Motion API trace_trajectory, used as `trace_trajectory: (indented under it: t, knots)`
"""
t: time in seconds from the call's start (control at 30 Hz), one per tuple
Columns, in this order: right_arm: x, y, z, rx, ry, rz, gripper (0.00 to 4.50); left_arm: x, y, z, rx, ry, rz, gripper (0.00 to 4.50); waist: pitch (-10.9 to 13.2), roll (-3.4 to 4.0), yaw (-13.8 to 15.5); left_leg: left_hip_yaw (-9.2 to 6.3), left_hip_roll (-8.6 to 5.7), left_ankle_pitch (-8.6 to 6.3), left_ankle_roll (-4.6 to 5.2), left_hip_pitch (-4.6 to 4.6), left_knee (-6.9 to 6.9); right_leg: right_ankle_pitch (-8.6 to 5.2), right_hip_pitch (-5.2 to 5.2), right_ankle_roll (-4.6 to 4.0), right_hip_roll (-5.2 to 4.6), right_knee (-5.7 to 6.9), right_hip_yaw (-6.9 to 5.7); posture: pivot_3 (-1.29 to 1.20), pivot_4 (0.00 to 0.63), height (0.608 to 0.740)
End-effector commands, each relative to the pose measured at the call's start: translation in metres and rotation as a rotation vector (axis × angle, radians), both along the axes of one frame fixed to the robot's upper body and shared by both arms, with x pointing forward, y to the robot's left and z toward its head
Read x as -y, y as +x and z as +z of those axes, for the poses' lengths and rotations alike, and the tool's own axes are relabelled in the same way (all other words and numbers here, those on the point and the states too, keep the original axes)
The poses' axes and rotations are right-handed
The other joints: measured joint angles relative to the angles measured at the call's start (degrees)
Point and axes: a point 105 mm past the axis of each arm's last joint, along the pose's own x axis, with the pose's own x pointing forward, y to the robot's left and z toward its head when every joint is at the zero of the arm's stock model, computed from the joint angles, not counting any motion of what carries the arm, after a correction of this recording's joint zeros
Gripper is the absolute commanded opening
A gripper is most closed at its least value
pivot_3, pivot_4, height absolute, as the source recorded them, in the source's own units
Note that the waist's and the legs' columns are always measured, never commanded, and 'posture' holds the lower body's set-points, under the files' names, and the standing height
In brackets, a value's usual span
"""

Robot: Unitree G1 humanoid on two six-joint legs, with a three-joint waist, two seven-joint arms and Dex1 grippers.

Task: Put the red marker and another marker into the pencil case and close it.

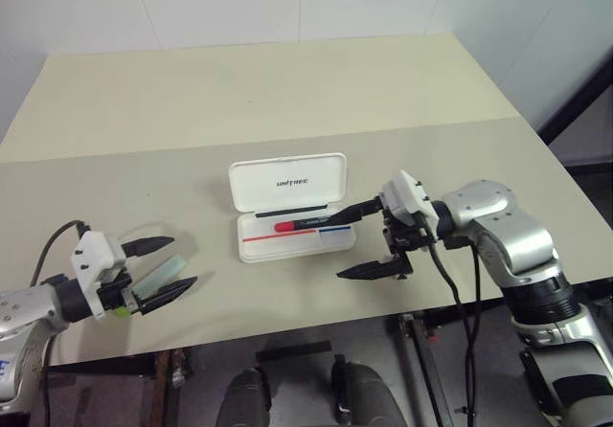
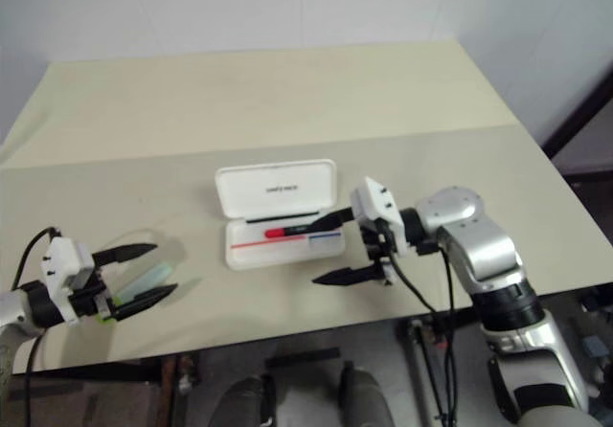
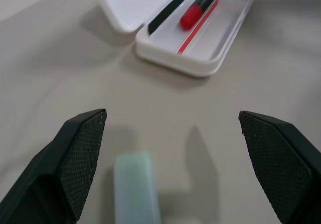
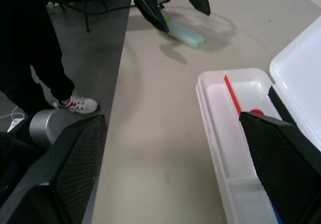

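The white pencil case (image 1: 247, 245) lies open at mid-table, its lid (image 1: 287, 180) folded back. Inside the tray lies the red marker (image 1: 287, 226), with its red cap toward the left; its red cap (image 3: 191, 18) also shows in the left wrist view. My right gripper (image 1: 359, 243) is open and empty just off the case's right end, with one finger reaching over the tray's edge. The pale green marker (image 1: 161, 277) lies on the table at the front left. My left gripper (image 1: 163, 269) is open, one finger on each side of the green marker (image 3: 135, 189), without gripping it.
The table's front edge runs close below both grippers. Past the edge, in the right wrist view, a person's dark trouser legs and a white shoe (image 4: 77, 104) stand on the grey floor. A seam crosses the tabletop (image 1: 287, 92) behind the case.
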Motion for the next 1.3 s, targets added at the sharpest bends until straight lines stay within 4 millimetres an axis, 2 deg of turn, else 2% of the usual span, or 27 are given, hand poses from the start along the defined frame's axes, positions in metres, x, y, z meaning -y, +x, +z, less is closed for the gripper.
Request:
trace_trajectory:
  t: [0.03, 0.2, 0.33, 0.4, 0.57, 0.67, 0.93, 1.03, 1.2, 1.3]
  knots:
    - [0.005, -0.004, 0.013, 0.055, 0.021, -0.011, 4.48, -0.018, -0.007, -0.002, 0.019, 0.016, 0.066, 4.50, -0.01, -0.01, 0.00, 0.00, 0.04, -0.01, -0.02, 0.01, 0.01, 0.00, 0.00, -0.03, 0.03, 0.01, 0.00, 0.00, 0.150, 0.740]
    - [0.009, -0.004, 0.016, 0.081, 0.024, -0.031, 4.48, -0.032, -0.010, -0.017, -0.018, -0.006, 0.112, 4.50, -0.01, -0.02, 0.05, 0.01, 0.11, -0.05, -0.09, 0.01, 0.00, -0.02, -0.01, -0.10, 0.06, -0.01, -0.01, 0.00, 0.150, 0.740]
    - [0.012, -0.004, 0.016, 0.085, 0.019, -0.037, 4.48, -0.035, -0.008, -0.029, -0.049, -0.024, 0.120, 4.50, -0.02, -0.04, 0.16, 0.03, 0.14, -0.11, -0.10, -0.01, 0.00, -0.03, -0.01, -0.11, 0.06, -0.06, -0.07, 0.00, 0.150, 0.740]
    - [0.014, -0.005, 0.016, 0.088, 0.013, -0.042, 4.48, -0.034, -0.006, -0.038, -0.075, -0.043, 0.110, 4.50, -0.03, -0.04, 0.21, 0.05, 0.14, -0.13, -0.09, -0.01, 0.00, -0.03, -0.01, -0.12, 0.03, -0.07, -0.16, 0.00, 0.150, 0.740]
    - [0.017, -0.006, 0.017, 0.092, 0.007, -0.045, 4.48, -0.026, -0.004, -0.046, -0.122, -0.090, 0.066, 4.50, -0.04, -0.06, 0.18, 0.10, 0.20, -0.16, -0.09, 0.00, 0.05, -0.03, -0.02, -0.12, 0.03, -0.03, -0.31, 0.00, 0.150, 0.740]
    - [0.018, -0.007, 0.020, 0.101, 0.006, -0.048, 4.50, -0.029, 0.001, -0.050, -0.117, -0.095, 0.085, 3.89, -0.05, -0.05, 0.31, 0.09, 0.24, -0.16, -0.10, 0.01, 0.08, -0.05, -0.01, -0.15, 0.05, 0.03, -0.33, 0.00, 0.150, 0.740]
    - [0.016, -0.009, 0.023, 0.111, 0.013, -0.060, 4.50, -0.036, 0.004, -0.057, -0.107, -0.054, 0.113, 1.20, -0.09, -0.04, 0.29, 0.08, 0.24, -0.16, -0.10, 0.02, 0.11, -0.04, -0.01, -0.16, 0.02, 0.08, -0.35, 0.00, 0.150, 0.740]
    - [0.015, -0.009, 0.023, 0.109, 0.015, -0.061, 4.50, -0.033, 0.006, -0.055, -0.093, -0.048, 0.102, 1.14, -0.11, 0.00, 0.23, 0.07, 0.28, -0.15, -0.11, 0.06, 0.12, -0.04, 0.00, -0.21, 0.05, 0.12, -0.37, 0.00, 0.150, 0.740]
    - [0.016, -0.008, 0.023, 0.106, 0.023, -0.069, 4.50, -0.020, 0.009, -0.041, -0.041, -0.057, 0.054, 1.14, -0.12, -0.01, 0.34, 0.06, 0.27, -0.14, -0.10, 0.06, 0.14, -0.02, 0.01, -0.24, 0.03, 0.14, -0.37, 0.00, 0.150, 0.740]
    - [0.022, -0.008, 0.028, 0.112, 0.090, -0.079, 4.50, -0.008, 0.013, -0.024, 0.009, -0.064, 0.010, 1.14, -0.16, -0.10, 0.40, 0.07, 0.26, -0.14, -0.10, 0.02, 0.13, -0.02, 0.01, -0.24, 0.01, 0.09, -0.38, 0.00, 0.150, 0.740]
